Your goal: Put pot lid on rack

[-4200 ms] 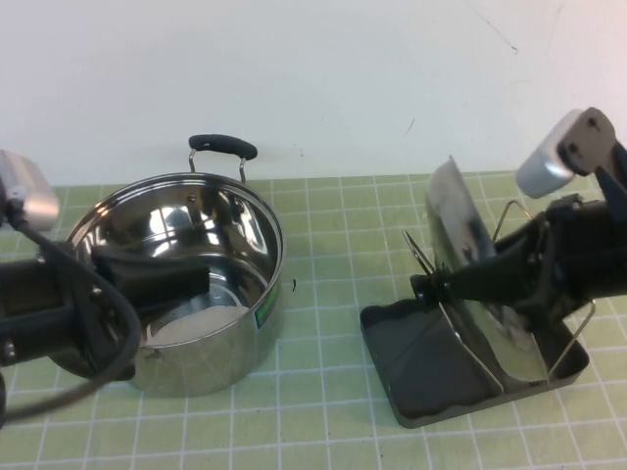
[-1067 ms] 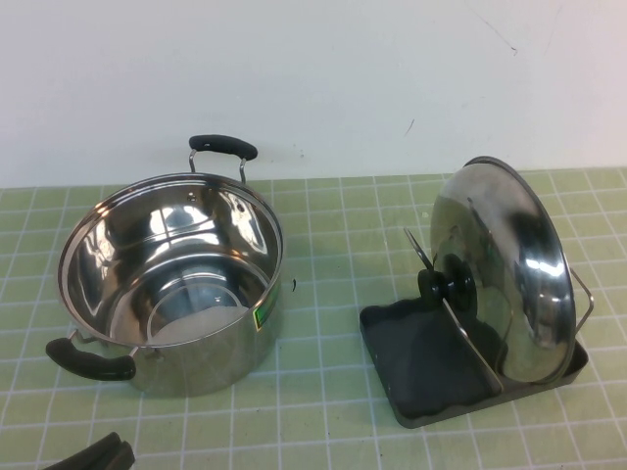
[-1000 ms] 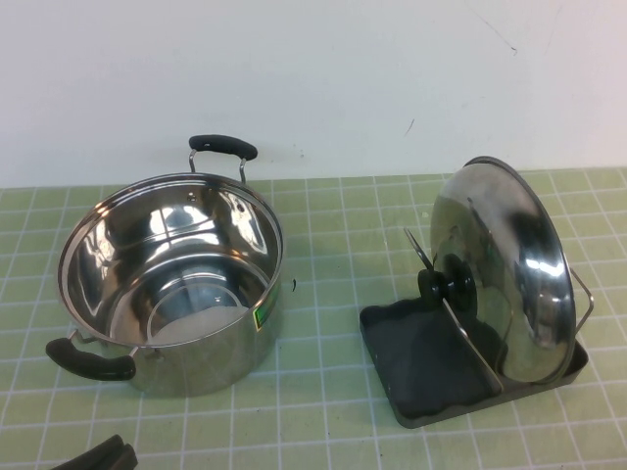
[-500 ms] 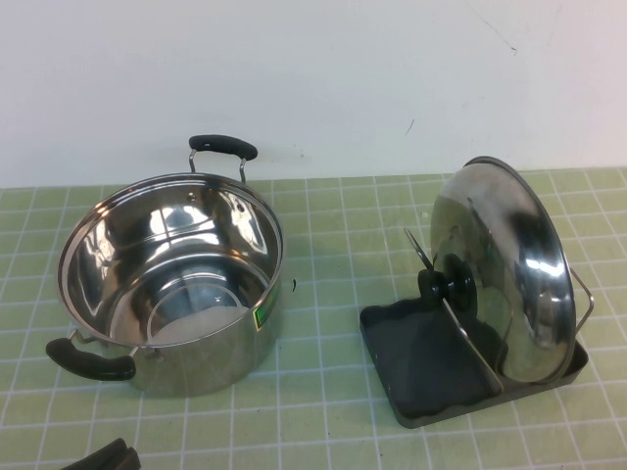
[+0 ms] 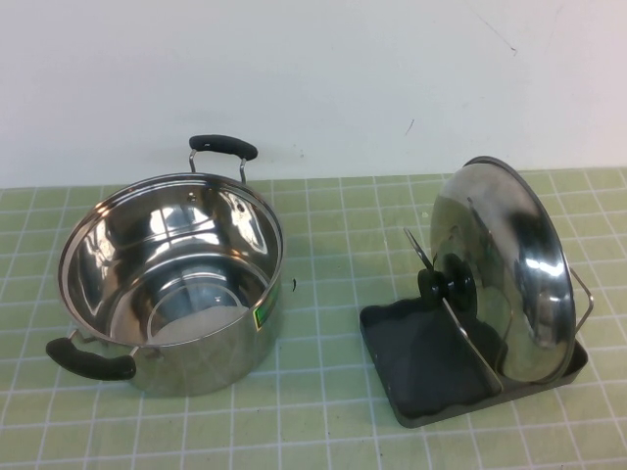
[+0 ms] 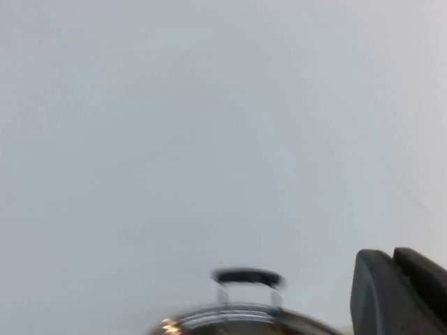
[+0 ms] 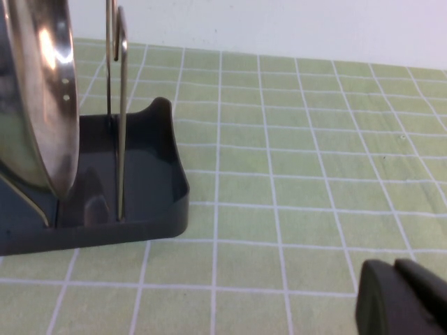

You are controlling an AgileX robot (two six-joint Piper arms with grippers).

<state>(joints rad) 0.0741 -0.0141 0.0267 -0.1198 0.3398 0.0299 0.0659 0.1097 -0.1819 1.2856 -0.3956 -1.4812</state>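
The pot lid point(image 5: 509, 274) stands on edge in the rack point(image 5: 421, 362), leaning on the wire loops, with its black knob point(image 5: 447, 287) facing the pot. Neither gripper shows in the high view. In the right wrist view the lid point(image 7: 38, 91) and the rack point(image 7: 140, 202) lie apart from my right gripper point(image 7: 398, 296), which is shut and empty above the green mat. My left gripper point(image 6: 394, 293) is shut and empty, raised and facing the wall, with the pot's far handle point(image 6: 248, 278) ahead of it.
The two-handled steel pot point(image 5: 171, 279) stands at the left, without a lid on it. A green gridded mat point(image 5: 333, 225) covers the table, and a white wall point(image 5: 313, 78) runs behind it.
Since 4.2 s ago both arms have left the high view and the lid stands alone in the rack. In the last second the left gripper's tip slid out at the bottom left.
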